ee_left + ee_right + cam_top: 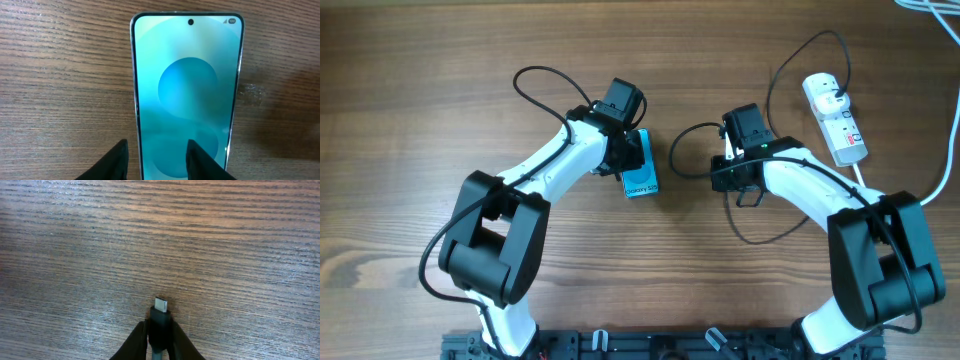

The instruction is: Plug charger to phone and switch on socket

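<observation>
- Table [400, 120]: wood grain, everything rests on it
- Socket [836, 122] at far right, well apart from the phone [641, 182]; switch marks too small to read
- Phone flat, its upper part hidden overhead by the left gripper [157, 162] — fingers spread, grasping nothing
- Charger [160, 320]: right gripper [159, 337] clenched on its connector — silver tip shows only in the wrist view

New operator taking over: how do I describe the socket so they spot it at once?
On the wooden table, look to the far right corner. The socket lies there, an elongated strip with the charger plugged into one outlet. Unlike the charger's thin black cable, it is a white block with small red marks.
</observation>
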{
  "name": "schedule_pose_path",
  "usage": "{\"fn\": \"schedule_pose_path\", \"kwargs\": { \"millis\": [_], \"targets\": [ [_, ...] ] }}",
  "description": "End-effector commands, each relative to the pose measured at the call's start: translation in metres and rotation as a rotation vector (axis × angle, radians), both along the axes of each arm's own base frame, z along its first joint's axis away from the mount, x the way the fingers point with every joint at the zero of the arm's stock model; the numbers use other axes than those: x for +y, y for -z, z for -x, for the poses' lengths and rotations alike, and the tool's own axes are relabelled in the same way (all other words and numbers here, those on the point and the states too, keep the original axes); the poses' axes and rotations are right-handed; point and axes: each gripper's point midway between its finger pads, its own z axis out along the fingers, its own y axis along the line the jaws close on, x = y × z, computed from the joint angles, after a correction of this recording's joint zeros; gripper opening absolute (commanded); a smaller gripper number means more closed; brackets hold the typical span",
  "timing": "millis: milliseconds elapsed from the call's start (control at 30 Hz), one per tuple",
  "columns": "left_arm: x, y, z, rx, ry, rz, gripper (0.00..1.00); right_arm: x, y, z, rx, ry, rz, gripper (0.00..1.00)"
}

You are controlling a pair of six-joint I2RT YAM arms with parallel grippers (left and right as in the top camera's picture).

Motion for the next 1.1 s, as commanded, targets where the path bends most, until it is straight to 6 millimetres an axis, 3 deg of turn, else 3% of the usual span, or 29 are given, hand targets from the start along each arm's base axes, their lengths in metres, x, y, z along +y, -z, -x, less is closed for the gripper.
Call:
{"fn": "schedule_pose_path", "kwargs": {
  "millis": [0, 67, 100, 133, 200, 267, 300, 400, 567, 667, 700, 767, 833, 900, 1000, 1067],
  "targets": [
    [-0.001, 0.001, 0.003, 0.004, 0.009, 0.004, 0.51, -0.006, 0.012, 0.008, 0.035, -0.014, 0.030, 0.18],
    [-0.002, 0.000, 0.001, -0.004, 0.009, 0.008, 0.64, -0.006, 0.013, 0.009, 0.038, -0.014, 0.031, 0.24],
    [-0.003, 0.000, 0.001, -0.005, 0.009, 0.008, 0.83, -0.006, 0.013, 0.009, 0.038, -0.014, 0.031, 0.26],
    [-0.003, 0.000, 0.001, -0.006, 0.010, 0.010, 0.92, -0.006, 0.013, 0.009, 0.038, -0.014, 0.031, 0.29],
    [-0.008, 0.001, 0.000, -0.012, -0.019, 0.016, 0.98, -0.006, 0.013, 0.009, 0.038, -0.014, 0.031, 0.64],
    [-0.012, 0.005, -0.002, -0.028, -0.026, 0.004, 0.98, -0.006, 0.013, 0.009, 0.040, -0.011, 0.031, 0.82],
    [-0.015, 0.011, -0.003, -0.032, -0.030, -0.007, 0.99, -0.006, 0.013, 0.011, 0.046, -0.011, 0.033, 0.87],
    [-0.018, 0.028, -0.001, -0.010, -0.046, -0.019, 1.00, -0.007, 0.014, 0.014, 0.059, -0.012, 0.037, 0.91],
    [-0.002, 0.018, -0.022, -0.046, -0.103, 0.010, 1.00, 0.002, 0.000, -0.001, 0.027, -0.021, 0.001, 0.94],
    [0.005, 0.009, -0.031, -0.037, -0.135, 0.059, 1.00, 0.020, -0.046, -0.027, -0.042, -0.058, -0.069, 0.95],
    [0.004, -0.007, -0.039, -0.041, -0.121, 0.130, 1.00, 0.039, -0.073, -0.037, -0.065, -0.104, -0.153, 0.95],
    [0.006, -0.039, -0.051, -0.075, -0.090, 0.251, 1.00, 0.062, -0.108, -0.046, -0.086, -0.154, -0.260, 0.95],
    [0.030, -0.072, -0.061, -0.122, -0.144, 0.321, 1.00, 0.082, -0.122, -0.045, -0.093, -0.188, -0.336, 0.94],
    [0.084, -0.094, -0.063, -0.133, -0.273, 0.334, 1.00, 0.098, -0.110, -0.038, -0.072, -0.206, -0.305, 0.94],
    [0.152, -0.087, -0.046, -0.048, -0.448, 0.302, 1.00, 0.120, -0.083, -0.034, -0.081, -0.211, -0.180, 0.95],
    [0.173, -0.083, -0.035, -0.007, -0.480, 0.284, 1.00, 0.141, -0.064, -0.030, -0.077, -0.211, -0.151, 0.94]
  ]
}}
